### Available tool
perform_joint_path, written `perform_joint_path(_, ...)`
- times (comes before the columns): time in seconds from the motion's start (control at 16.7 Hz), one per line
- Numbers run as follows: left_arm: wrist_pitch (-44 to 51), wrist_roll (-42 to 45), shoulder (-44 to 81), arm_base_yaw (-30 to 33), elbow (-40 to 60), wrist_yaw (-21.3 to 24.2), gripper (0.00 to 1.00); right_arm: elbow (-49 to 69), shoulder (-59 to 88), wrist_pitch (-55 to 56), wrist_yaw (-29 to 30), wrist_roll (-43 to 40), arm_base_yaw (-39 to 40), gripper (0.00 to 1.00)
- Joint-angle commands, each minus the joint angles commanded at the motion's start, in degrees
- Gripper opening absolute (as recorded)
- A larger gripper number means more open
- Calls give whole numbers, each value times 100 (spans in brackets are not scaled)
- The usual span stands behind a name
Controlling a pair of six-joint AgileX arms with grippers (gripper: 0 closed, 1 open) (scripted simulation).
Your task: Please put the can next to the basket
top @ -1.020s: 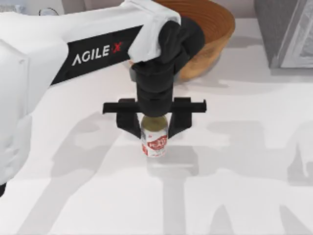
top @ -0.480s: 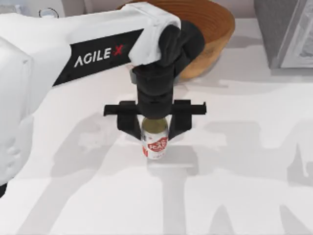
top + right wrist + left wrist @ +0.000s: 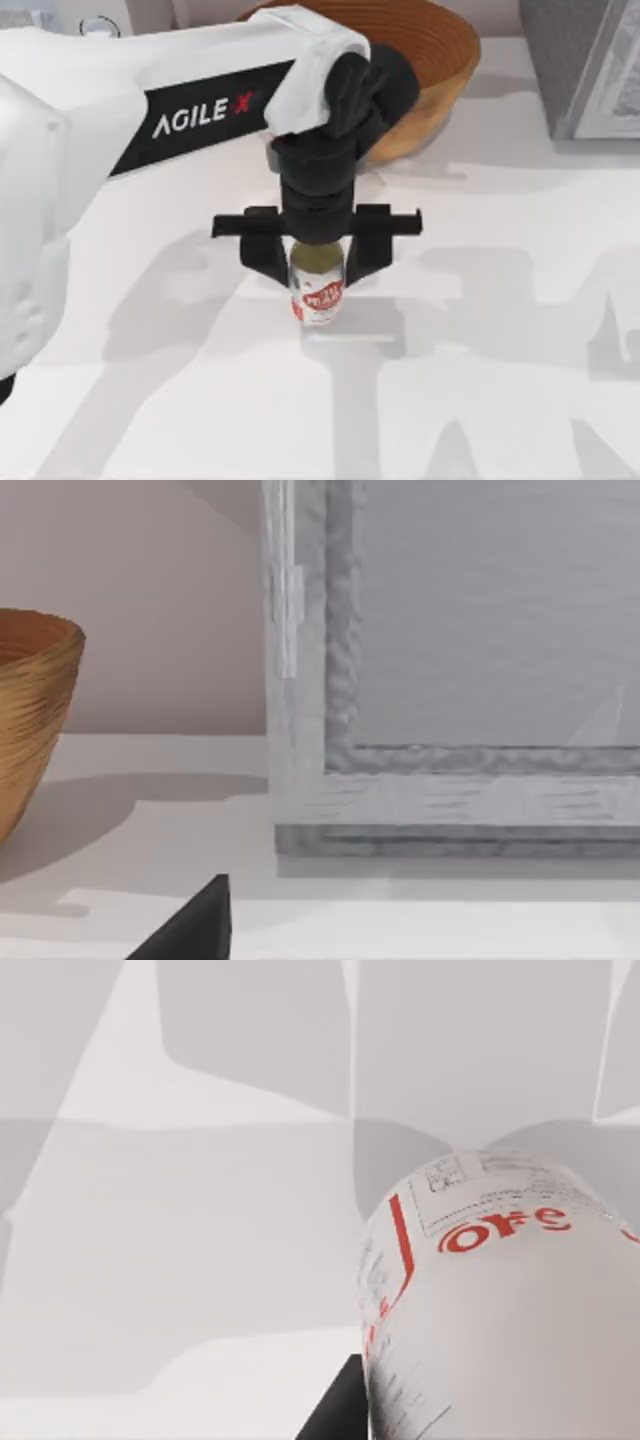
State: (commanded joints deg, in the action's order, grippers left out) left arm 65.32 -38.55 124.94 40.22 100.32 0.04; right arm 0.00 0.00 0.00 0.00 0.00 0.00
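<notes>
The can [image 3: 317, 290] is white with a red label and a dull gold top, and it stands upright at the middle of the white table [image 3: 500, 400]. My left gripper [image 3: 316, 272] reaches down over it, with a black finger pressed on each side, shut on the can. In the left wrist view the can [image 3: 500, 1300] looms close above the table. The basket [image 3: 440, 50], a tan woven bowl, sits at the back behind the left arm, a short gap from the can. Its side, the basket [image 3: 35, 710], also shows in the right wrist view, along with a dark finger tip [image 3: 190, 930].
A grey framed panel [image 3: 590, 70] stands at the back right corner, to the right of the basket, and appears close up as the grey panel [image 3: 450, 780] in the right wrist view. Open table lies in front of and to the right of the can.
The left arm's forearm has shifted slightly, and the can's label looks a little turned. Gripper and can stay in nearly the same spot.
</notes>
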Motion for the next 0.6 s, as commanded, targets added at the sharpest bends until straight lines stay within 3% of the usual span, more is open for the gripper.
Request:
perform_joint_path(0.42,0,0,0,0,0,0,98,0,0,0,0,0,0,100)
perform_joint_path(0.6,0,0,0,0,0,0,100,0,0,0,0,0,0,100)
